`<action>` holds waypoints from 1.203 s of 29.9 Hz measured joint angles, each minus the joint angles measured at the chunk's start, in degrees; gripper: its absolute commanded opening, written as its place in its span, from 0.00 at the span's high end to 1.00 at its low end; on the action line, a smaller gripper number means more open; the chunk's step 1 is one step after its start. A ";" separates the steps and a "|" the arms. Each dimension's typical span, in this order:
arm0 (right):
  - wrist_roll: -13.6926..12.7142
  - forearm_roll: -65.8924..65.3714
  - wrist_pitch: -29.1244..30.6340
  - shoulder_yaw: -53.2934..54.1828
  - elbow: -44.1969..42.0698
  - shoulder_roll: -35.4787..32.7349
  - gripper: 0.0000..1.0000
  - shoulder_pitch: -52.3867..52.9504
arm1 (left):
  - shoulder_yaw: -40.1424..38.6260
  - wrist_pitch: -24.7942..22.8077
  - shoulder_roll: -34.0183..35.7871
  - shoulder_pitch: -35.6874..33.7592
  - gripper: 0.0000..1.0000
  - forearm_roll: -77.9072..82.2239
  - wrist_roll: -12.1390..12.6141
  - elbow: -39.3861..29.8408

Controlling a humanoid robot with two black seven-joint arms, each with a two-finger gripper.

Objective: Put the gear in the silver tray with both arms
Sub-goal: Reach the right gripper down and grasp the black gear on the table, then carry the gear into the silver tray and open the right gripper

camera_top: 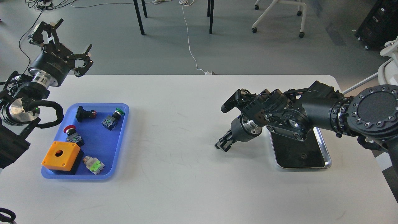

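Note:
The silver tray [326,157] lies on the right side of the white table, its far half hidden under my right arm. A small dark gear [303,156] lies on its mirror-like bottom near the front. My right gripper [222,145] points down-left over bare table, left of the tray and apart from it. Its fingers are nearly closed, and nothing shows in it. My left gripper [67,42] is raised past the table's far left corner, its fingers spread wide and empty.
A blue plastic tray [122,140] on the left holds an orange box [61,156], a red push button [70,130], a green one [112,118], a black part [84,114] and a light-green one [93,165]. Chair and table legs stand beyond the far edge.

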 measured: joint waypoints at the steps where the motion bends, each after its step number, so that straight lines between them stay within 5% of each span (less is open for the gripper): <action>1: -0.01 0.00 -0.01 -0.01 0.00 0.00 0.82 0.28 | 0.00 0.00 0.00 0.00 0.02 0.00 0.00 0.00; 10: 0.00 0.36 -0.83 3.00 2.31 -0.31 0.81 8.32 | 0.00 -0.01 0.62 -0.03 0.02 0.00 0.14 -0.02; 20: 0.00 -0.42 -1.19 3.64 9.39 -19.38 0.81 11.19 | 0.02 0.00 0.74 -0.20 0.02 0.09 0.25 -0.14; 27: -0.01 -0.68 -3.77 2.34 10.09 -29.47 0.80 6.36 | 0.23 0.19 0.79 -0.19 0.02 0.09 0.27 -0.14; 36: -0.01 -1.99 -9.71 2.07 8.30 -32.95 0.79 -4.39 | 0.71 0.55 0.30 -0.19 0.02 0.16 0.27 -0.20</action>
